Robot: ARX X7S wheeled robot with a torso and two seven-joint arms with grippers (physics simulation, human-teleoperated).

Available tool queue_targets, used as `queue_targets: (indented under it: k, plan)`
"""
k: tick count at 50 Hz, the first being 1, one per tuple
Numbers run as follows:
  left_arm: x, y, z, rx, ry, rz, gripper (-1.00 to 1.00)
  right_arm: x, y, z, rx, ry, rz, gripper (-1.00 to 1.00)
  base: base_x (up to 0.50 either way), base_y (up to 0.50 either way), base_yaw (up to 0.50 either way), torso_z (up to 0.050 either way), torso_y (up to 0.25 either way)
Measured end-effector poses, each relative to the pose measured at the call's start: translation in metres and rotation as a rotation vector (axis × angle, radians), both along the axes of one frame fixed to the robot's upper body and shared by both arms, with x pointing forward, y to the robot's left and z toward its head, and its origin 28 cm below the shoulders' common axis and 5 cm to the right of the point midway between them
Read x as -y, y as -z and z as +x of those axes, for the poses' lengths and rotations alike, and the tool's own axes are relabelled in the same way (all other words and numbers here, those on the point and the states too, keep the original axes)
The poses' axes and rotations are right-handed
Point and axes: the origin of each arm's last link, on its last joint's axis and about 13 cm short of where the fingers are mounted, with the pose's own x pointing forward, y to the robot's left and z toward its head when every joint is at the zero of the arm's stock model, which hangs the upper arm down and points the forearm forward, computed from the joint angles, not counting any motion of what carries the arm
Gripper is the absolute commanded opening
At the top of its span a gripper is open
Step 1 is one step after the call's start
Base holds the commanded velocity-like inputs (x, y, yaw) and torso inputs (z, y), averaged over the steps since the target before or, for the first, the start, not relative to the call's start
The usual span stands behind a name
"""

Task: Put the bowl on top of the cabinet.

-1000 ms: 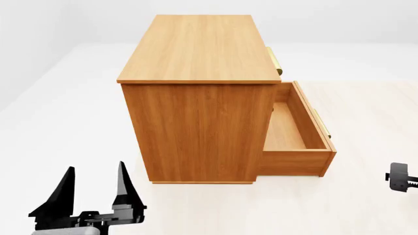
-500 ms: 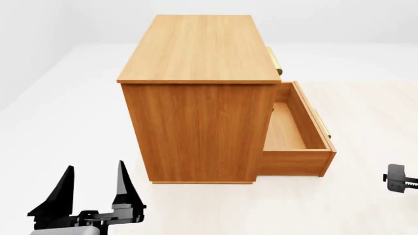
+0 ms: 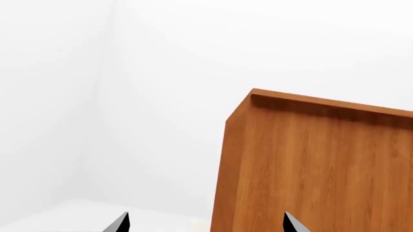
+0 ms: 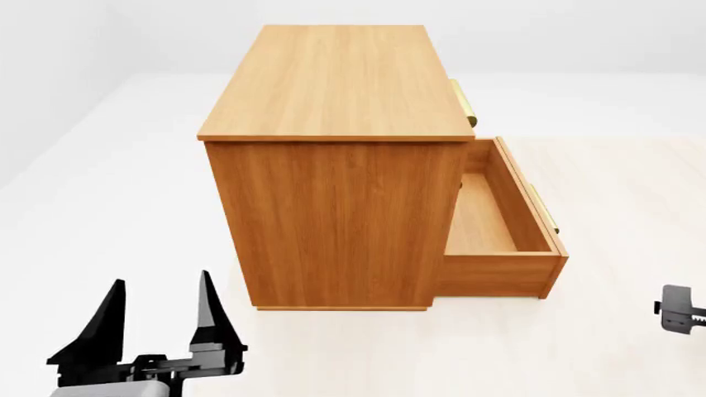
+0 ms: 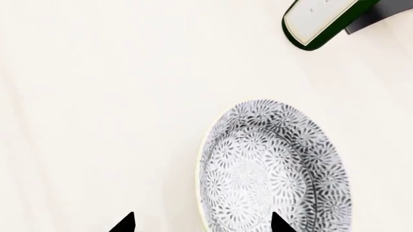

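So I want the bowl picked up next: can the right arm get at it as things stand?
Probably yes: the bowl lies uncovered on the floor before the open right gripper, nothing between them.

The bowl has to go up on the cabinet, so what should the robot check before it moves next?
1. Bowl found, upright on the floor: ok.
2. Right gripper open, tips near the bowl: ok.
3. Bowl grasped: not ok, still free.
4. Cabinet top bare in the head view: ok.
5. Left gripper open, holding nothing, short of the cabinet: ok.
6. Green-edged object apart from the bowl: ok; what it is, cannot tell.
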Motion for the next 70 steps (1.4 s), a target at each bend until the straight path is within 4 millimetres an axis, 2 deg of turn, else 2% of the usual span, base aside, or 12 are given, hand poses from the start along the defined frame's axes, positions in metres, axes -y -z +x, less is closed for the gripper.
queue_targets:
  k: [28,50,51,70]
  plan:
    - [0.000,0.002,0.001,-0.007,-0.004,-0.002,1.00,-0.001,0.009,0.003,-0.062,-0.008,0.063,1.00,0.00,0.00,0.00,0.000,0.000]
    - [0.002,0.003,0.004,-0.011,-0.002,-0.001,1.00,-0.001,0.006,0.001,-0.079,-0.005,0.070,1.00,0.00,0.00,0.00,0.000,0.000]
    - [0.002,0.003,0.004,-0.011,-0.003,-0.001,1.00,-0.001,0.007,0.001,-0.081,-0.006,0.069,-1.00,0.00,0.00,0.00,0.000,0.000]
    - [0.002,0.003,0.006,-0.020,-0.003,-0.001,1.00,0.000,0.012,0.001,-0.106,-0.042,0.043,-1.00,0.00,0.00,0.00,0.000,0.000]
